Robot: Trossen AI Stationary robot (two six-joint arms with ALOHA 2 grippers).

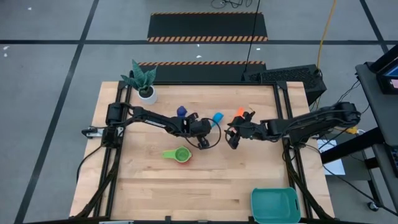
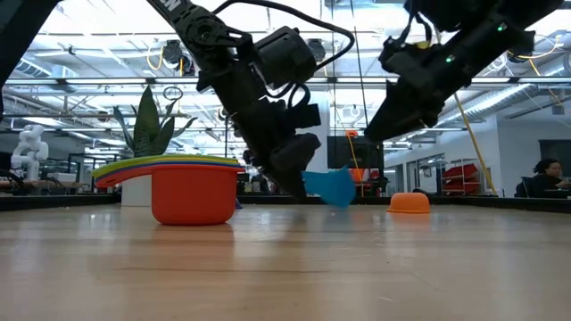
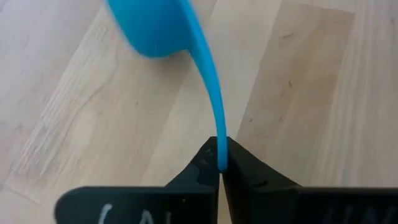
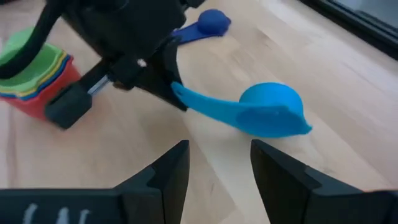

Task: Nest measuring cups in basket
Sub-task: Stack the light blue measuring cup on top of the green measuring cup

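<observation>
A stack of nested cups [image 1: 180, 155], green on top over yellow and red, is seen standing on the table left of centre, not in the basket. Behind it, a navy cup [image 1: 181, 111] lies alone near the white plant pot [image 1: 147, 94]. At the table's middle, the left gripper [image 1: 209, 124] is closed on the handle of the light blue cup [image 1: 217, 117], the bowl being tilted and apparently lifted. Just right of it, the right gripper [image 1: 232, 138] hangs with its fingers parted and nothing between them, near an orange cup [image 1: 239, 112]. The teal basket [image 1: 275, 205] sits empty at the near right corner, well apart from every cup.

By this judgement, nesting is partly done; three cups remain loose, and nothing has been placed in the basket.

The pinch on the handle's tip is shown by both wrist views. The stack's coloured layers are made plain in the right wrist view, whereas the basket is shown only from above.
</observation>
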